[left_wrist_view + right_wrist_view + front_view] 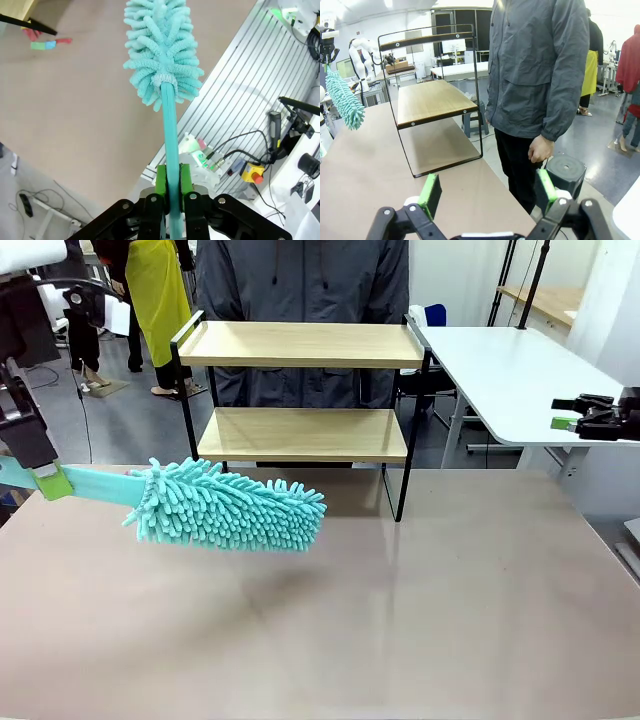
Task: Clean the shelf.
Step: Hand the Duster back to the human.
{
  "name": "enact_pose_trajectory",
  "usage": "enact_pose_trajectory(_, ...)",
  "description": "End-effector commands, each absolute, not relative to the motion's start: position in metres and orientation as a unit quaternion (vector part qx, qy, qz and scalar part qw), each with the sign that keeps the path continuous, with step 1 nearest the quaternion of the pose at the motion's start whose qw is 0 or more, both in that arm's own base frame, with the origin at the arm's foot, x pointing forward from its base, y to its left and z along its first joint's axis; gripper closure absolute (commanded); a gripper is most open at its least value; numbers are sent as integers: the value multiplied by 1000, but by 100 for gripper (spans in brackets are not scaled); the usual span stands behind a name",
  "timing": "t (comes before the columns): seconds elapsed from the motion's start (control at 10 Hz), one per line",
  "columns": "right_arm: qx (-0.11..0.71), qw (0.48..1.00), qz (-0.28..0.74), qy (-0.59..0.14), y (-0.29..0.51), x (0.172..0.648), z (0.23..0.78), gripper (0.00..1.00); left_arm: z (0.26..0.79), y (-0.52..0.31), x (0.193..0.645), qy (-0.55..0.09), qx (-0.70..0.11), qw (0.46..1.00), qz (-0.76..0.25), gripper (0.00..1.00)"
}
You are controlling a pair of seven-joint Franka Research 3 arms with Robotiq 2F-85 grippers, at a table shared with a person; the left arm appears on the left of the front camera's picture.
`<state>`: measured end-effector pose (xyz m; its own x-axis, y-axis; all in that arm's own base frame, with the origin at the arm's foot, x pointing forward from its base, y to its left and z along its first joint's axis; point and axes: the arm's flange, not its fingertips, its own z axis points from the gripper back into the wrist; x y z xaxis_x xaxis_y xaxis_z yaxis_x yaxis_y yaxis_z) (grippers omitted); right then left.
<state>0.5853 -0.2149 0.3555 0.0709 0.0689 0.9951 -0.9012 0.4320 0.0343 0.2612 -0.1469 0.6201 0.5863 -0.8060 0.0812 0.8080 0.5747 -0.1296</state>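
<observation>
Teal duster (225, 507) high over table (400, 620), pinched by left gripper (48, 480), head pointing right. Shelf (300, 390) at far edge, lengthwise left-right. Right gripper (575, 412) spread, holding nothing.

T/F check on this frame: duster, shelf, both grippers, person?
1. The left gripper is shut on the duster handle. True.
2. The duster head rests on the shelf top board. False: it hangs over the table, in front of the shelf.
3. The right gripper holds a cloth. False: it is open and holds nothing.
4. A person stands beside the shelf. True.
5. Both shelf boards are bare. True.
</observation>
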Motion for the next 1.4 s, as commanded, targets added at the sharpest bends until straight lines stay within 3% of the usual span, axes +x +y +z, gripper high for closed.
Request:
enact_pose_trajectory(0.0, 369, 630, 385, -564, -213, 586, 358, 0, 618, -145, 259, -16, -89, 886, -455, 87)
enact_pose_trajectory(0.1, 370, 632, 384, -563, -215, 585, 356, 0, 620, -147, 261, -7, -76, 887, -455, 87)
enact_pose_trajectory(0.3, 407, 617, 419, -527, -184, 568, 403, 0, 613, -154, 267, -34, -114, 861, -494, 87)
enact_pose_trajectory(0.9, 553, 561, 420, -451, -75, 467, 484, 0, 558, -188, 312, -132, -217, 781, -570, 87)
enact_pose_trajectory(1.3, 598, 538, 410, -430, -29, 442, 467, 0, 528, -200, 327, -195, -222, 741, -603, 87)
